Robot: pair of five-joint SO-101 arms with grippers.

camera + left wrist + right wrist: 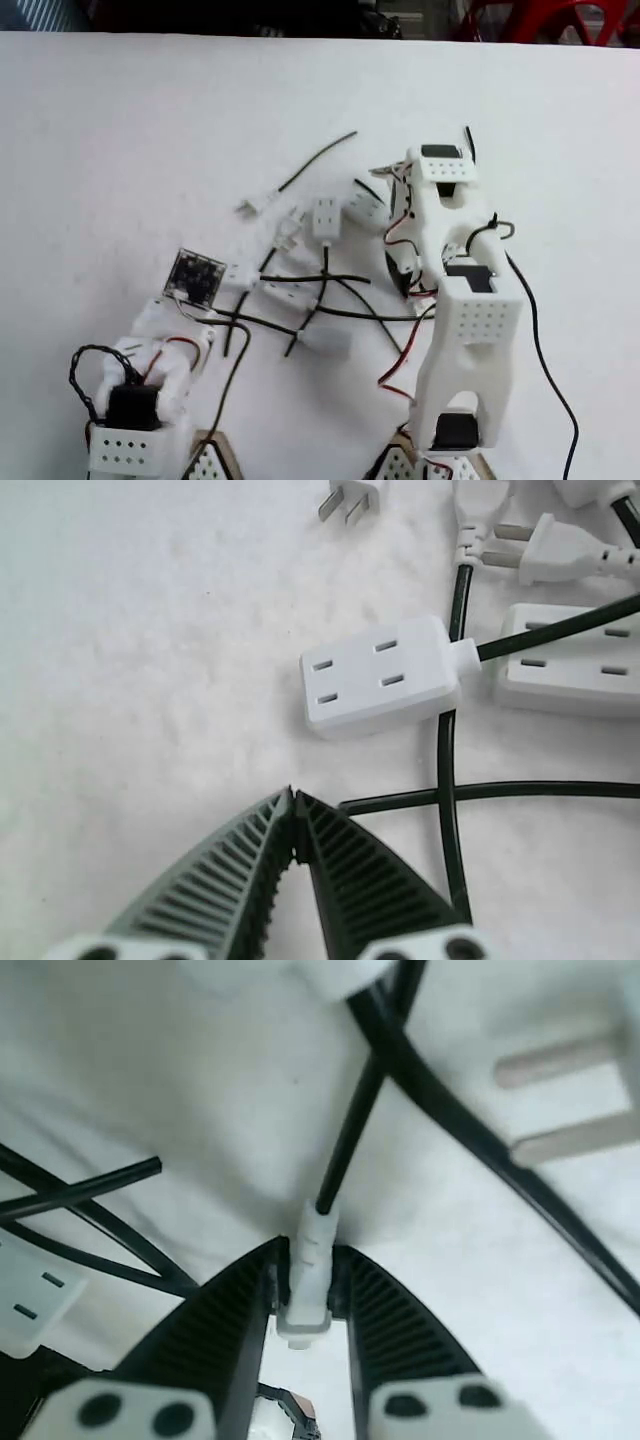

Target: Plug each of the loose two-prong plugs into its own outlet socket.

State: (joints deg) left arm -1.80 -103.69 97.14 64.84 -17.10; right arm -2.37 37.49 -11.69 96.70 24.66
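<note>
While a white cord end point(303, 1305) with its black cord point(345, 1140) sits pinched between the ribbed fingers of the right claw point(307, 1252), the step in hand looks like the pick-up of one plug. The piece is gripped by its ribbed neck. Its prongs are hidden, so it cannot be told which way they face. Just past it lie the blurred prongs point(560, 1100) of another plug, and off to one side is the corner of a white socket point(25, 1295).

Seen from the left wrist, a two-socket outlet block point(378, 675) lies flat on the counter point(130, 630), its slots facing up and unoccupied. A second outlet block point(575, 665) lies just beside it, with a black cord across it. Beyond them a loose plug point(565, 548) lies on its side, prongs bare, and a smaller plug point(350, 498) lies apart near the far edge. The left claw point(293, 805) hovers short of the first block, its fingers pressed together on nothing.

As a judgement, none of the sockets seen here has a plug in it, so the task is at an early stage. The next move calls for carrying the held piece to a free socket with the prongs square to the slots. The crossing cords may drag on it. An outlet block this light could slide under the push, so the left claw may need to brace it.
</note>
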